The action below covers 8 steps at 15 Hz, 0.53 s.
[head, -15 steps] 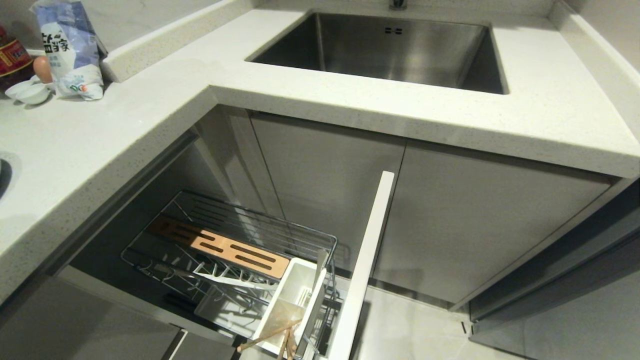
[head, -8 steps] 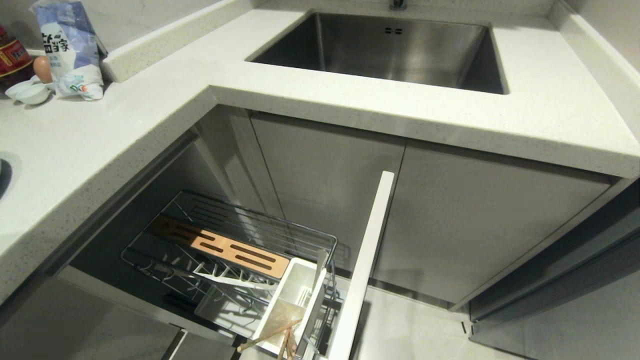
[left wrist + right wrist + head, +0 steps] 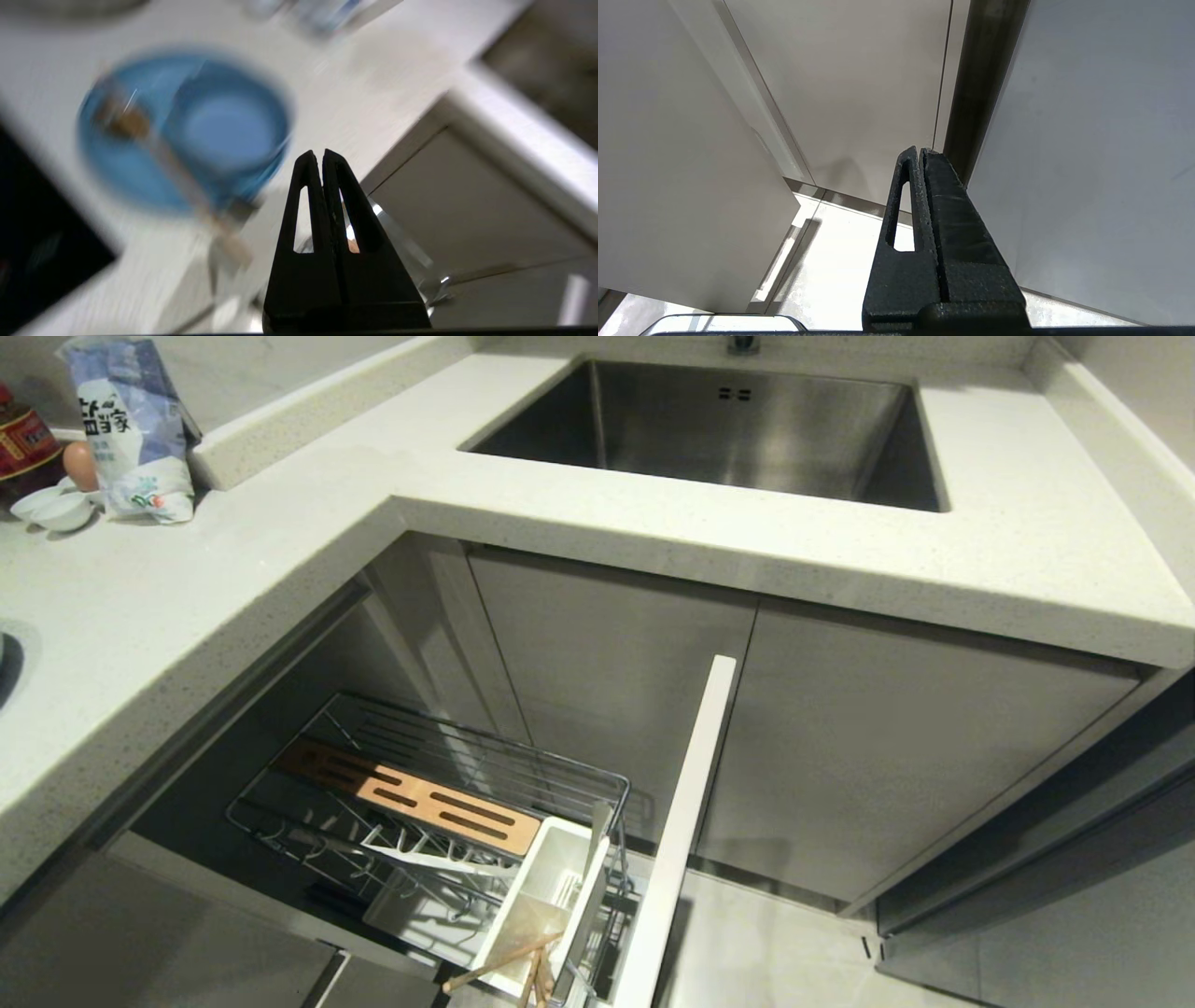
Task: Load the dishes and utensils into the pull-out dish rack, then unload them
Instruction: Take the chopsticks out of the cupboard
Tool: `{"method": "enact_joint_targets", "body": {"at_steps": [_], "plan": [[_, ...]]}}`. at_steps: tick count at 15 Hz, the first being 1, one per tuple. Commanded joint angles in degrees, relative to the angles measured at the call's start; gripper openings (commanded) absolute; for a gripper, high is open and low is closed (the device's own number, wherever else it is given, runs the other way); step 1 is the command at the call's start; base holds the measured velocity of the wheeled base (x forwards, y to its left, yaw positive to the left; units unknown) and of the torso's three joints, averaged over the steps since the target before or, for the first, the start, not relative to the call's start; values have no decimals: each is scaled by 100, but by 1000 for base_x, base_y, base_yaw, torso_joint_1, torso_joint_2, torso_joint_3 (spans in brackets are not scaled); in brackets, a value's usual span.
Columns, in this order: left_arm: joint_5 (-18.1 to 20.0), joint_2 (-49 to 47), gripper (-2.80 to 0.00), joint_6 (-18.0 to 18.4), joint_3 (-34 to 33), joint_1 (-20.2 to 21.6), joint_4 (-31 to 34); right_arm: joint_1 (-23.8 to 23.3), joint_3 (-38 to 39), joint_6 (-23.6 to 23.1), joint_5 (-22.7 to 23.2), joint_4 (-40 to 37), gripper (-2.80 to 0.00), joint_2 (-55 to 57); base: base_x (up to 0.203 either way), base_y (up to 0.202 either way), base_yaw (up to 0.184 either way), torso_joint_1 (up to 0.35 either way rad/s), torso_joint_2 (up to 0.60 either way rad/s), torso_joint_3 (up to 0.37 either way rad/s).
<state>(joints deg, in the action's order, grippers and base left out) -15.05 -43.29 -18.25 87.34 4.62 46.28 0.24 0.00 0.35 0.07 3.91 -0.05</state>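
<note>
The pull-out dish rack (image 3: 560,770) stands drawn out below the counter, with its wooden strip (image 3: 420,798), white caddy (image 3: 560,859) and white panel front (image 3: 686,821). The chopsticks (image 3: 504,966) lean in the caddy. In the left wrist view the pale-blue plate (image 3: 117,154) lies blurred on the counter with the bowl (image 3: 229,126) on it and a long thin thing across it. My left gripper (image 3: 317,154) hovers near the counter's edge beside them, shut and empty. My right gripper (image 3: 920,151) is shut and parked low by the cabinet fronts. Neither arm shows in the head view.
A steel sink (image 3: 747,429) is set in the counter at the back. A bag (image 3: 131,429), a bottle (image 3: 23,439), an egg (image 3: 79,462) and small white saucers (image 3: 56,509) stand at the far left. A black hob (image 3: 37,242) lies beside the plate.
</note>
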Motion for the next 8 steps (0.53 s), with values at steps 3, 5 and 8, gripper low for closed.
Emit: {"method": "enact_joint_targets", "body": {"at_steps": [3,5,8], "plan": [[447,-777,-280,844,492,-1204,-1529,2,132,0,1,4,-280,-4,0,0,0,0,0,0],[494,-1122,-280,788,492,-1540,-1646,2,132,0,1,4,-280,-4,0,0,0,0,0,0],[523,-1420,-280,526,98,-2446,-1369,2,132,0,1,4,-280,-4,0,0,0,0,0,0]]}}
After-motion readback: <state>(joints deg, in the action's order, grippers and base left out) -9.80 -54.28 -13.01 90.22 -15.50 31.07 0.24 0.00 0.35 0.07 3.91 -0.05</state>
